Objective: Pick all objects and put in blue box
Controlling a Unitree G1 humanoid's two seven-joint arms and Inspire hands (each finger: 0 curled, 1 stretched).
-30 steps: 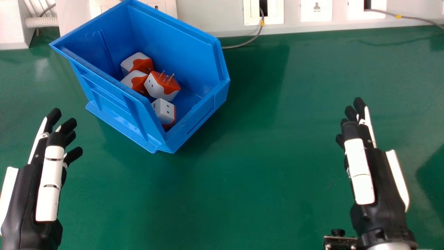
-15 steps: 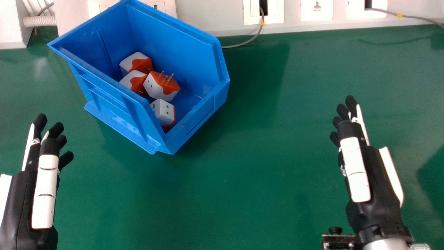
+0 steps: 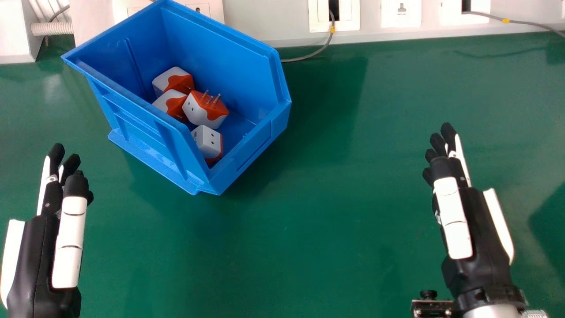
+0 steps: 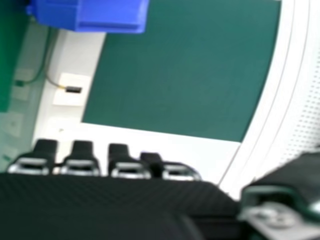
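The fingers (image 3: 55,154) of the left hand (image 3: 70,238), at the lower left of the frame, are extended and loosely spread, with the thumb laid alongside; they grip nothing. The fingers (image 3: 447,132) of the right hand (image 3: 457,221), at the lower right, are likewise extended, slightly fanned, and hold nothing. Both hands point toward the upper part of the frame. Neither touches the desk (image 3: 353,198). A small black knob (image 3: 428,294) is fitted beside the right wrist.

Between the hands, nearer the left one and apart from both, the blue box (image 3: 247,157) sits upright and angled at the upper left. It contains four white-and-orange plug adapters: one (image 3: 161,82) toward the back, a second (image 3: 165,100) just in front of it, a third (image 3: 196,110) beside the second with its metal pins upward, and a fourth (image 3: 205,139) nearest the box's front corner.

Beyond the desk, a white panel (image 3: 265,22) with sockets runs along the top. A grey cable (image 3: 326,45) descends from one socket toward the box. A ribbed hose (image 3: 52,28) is noted at the upper left corner.
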